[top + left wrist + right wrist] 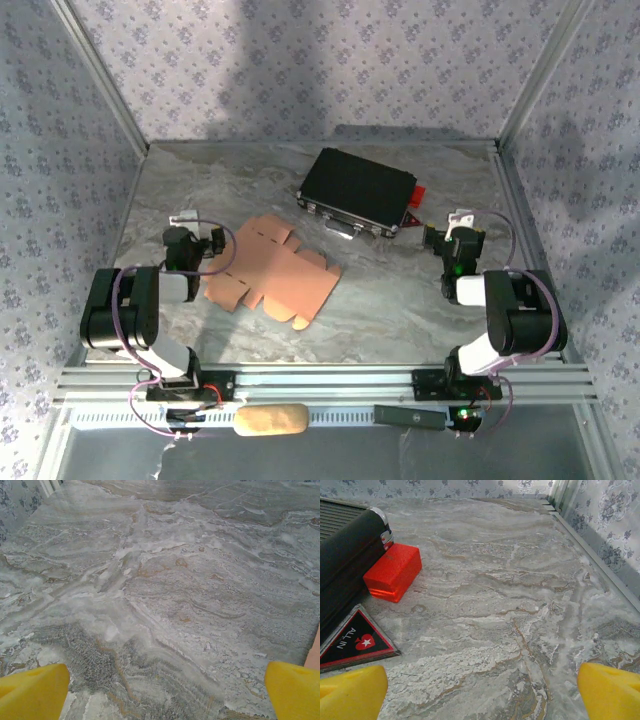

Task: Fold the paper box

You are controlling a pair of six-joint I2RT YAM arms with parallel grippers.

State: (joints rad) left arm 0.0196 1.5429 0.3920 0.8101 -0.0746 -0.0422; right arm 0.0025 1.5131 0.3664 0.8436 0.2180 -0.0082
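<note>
You have it all left to do: the paper box [272,268] lies as a flat sheet (flaps and tabs spread out) on the bench [400,300], just beside your left pincer [200,232]. That and the right pincer [450,228] gape wide, holding nothing.

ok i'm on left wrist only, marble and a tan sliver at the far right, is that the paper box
observer: yes, the top camera shows the paper box lying flat and unfolded just right of the left hand
operator: anything else near it
observer: a black case sits further back, to the sheet's right
operator: and the right hand
observer: the right hand is open over bare table by the case's right end, holding nothing
</note>
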